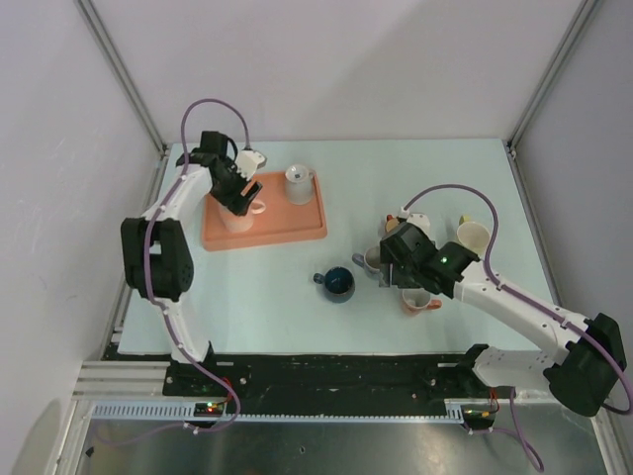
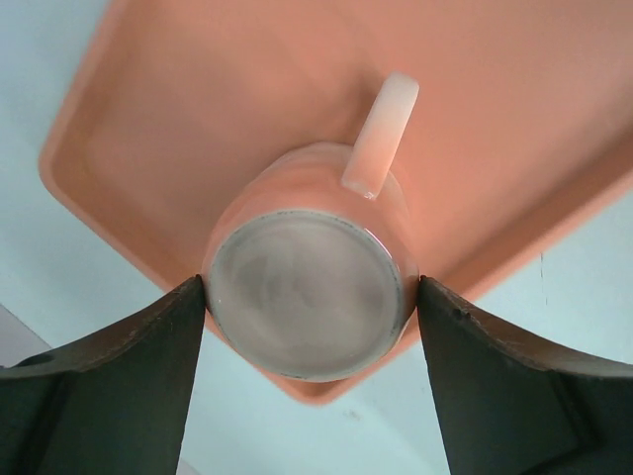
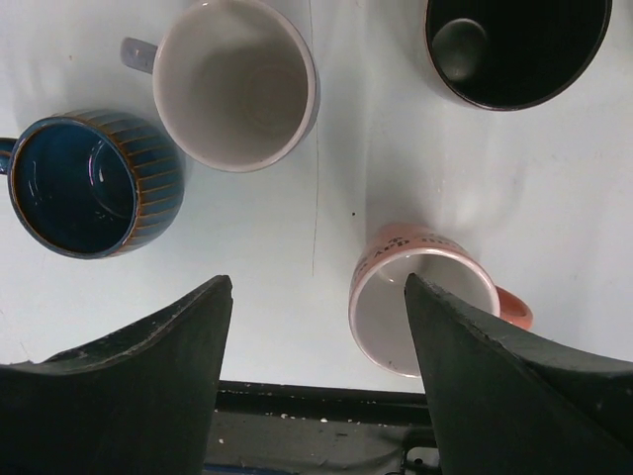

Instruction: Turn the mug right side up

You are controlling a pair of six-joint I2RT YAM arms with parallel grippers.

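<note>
The left hand (image 2: 311, 292) is clamped on the upside-down mug (image 2: 312, 272). In the wrist view both fingers (image 2: 119, 386) meet its wall, one on each side, just under the upturned base.

To do the turn well, the grip should probably be firm first, because the glazed wall looks slippery and the fingers hold only a narrow band near the base. The mug needs lifting straight up until its rim is clear of the tray (image 2: 247, 99), and only then should the wrist roll half a turn. The handle (image 2: 381, 134) points away from both fingers, so it should not foul them. The likely risk is catching the tray's raised lip on the way round.

The mug stands in the near left corner of the tray, which lies toward the far left corner of the surface (image 1: 396, 178). It sits squarely between the fingers, directly under the wrist.

The right hand (image 3: 317, 282) hovers with its fingers apart, gripping nothing, beside a pink mug (image 3: 420, 307) near the front edge, right of the middle.
</note>
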